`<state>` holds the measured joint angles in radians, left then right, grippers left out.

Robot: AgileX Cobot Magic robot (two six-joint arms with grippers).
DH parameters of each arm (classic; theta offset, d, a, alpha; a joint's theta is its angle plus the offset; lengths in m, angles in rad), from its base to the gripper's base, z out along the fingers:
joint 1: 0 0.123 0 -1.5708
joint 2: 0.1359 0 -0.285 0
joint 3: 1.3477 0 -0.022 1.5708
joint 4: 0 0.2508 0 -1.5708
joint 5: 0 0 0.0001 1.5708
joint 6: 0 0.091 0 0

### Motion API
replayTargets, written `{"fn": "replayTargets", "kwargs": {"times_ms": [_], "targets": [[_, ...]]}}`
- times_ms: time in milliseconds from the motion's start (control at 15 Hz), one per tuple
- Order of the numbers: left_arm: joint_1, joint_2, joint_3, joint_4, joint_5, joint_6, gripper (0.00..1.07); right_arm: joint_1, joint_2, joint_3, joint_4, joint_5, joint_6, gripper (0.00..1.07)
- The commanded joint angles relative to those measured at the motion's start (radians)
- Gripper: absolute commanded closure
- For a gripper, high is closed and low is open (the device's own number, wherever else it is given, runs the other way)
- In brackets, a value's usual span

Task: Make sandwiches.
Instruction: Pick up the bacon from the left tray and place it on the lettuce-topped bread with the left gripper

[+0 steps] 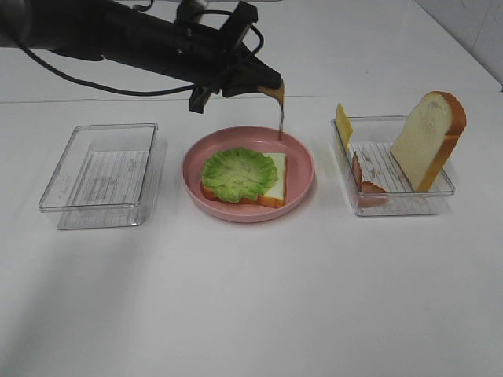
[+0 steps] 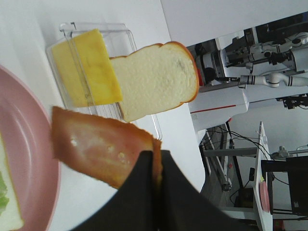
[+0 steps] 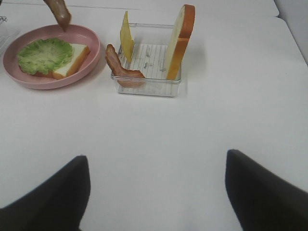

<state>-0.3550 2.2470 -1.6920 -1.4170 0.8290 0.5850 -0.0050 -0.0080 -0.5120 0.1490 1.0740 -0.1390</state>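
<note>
On the pink plate (image 1: 302, 161) lies a white bread slice (image 1: 277, 174) with a green lettuce leaf (image 1: 237, 173) on top. My left gripper (image 1: 269, 82) hovers over the plate's far right side, shut on a brown bacon strip (image 1: 280, 110) that hangs down toward the rim. The left wrist view shows that strip (image 2: 96, 147) clamped between the dark fingers (image 2: 139, 187). My right gripper (image 3: 156, 192) stands open and empty, high over the table in front of the right tray.
The clear tray (image 1: 440, 192) on the right holds an upright bread slice (image 1: 428, 137), a yellow cheese square (image 1: 343, 124) and another bacon strip (image 1: 365, 184). A clear tray (image 1: 102, 169) stands left of the plate with nothing in it.
</note>
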Motion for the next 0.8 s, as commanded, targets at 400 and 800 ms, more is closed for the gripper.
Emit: {"fn": "replayTargets", "kwargs": {"times_ms": [400, 800], "targets": [[0.011, 0.064, -0.022, 0.272, 0.018, -0.123, 1.07, -0.006, -0.012, 0.004, -0.005, -0.012, 0.000, 0.33], [0.042, 0.063, -0.022, 0.503, -0.040, -0.254, 1.01, -0.006, -0.012, 0.004, -0.005, -0.012, 0.000, 0.33]]}}
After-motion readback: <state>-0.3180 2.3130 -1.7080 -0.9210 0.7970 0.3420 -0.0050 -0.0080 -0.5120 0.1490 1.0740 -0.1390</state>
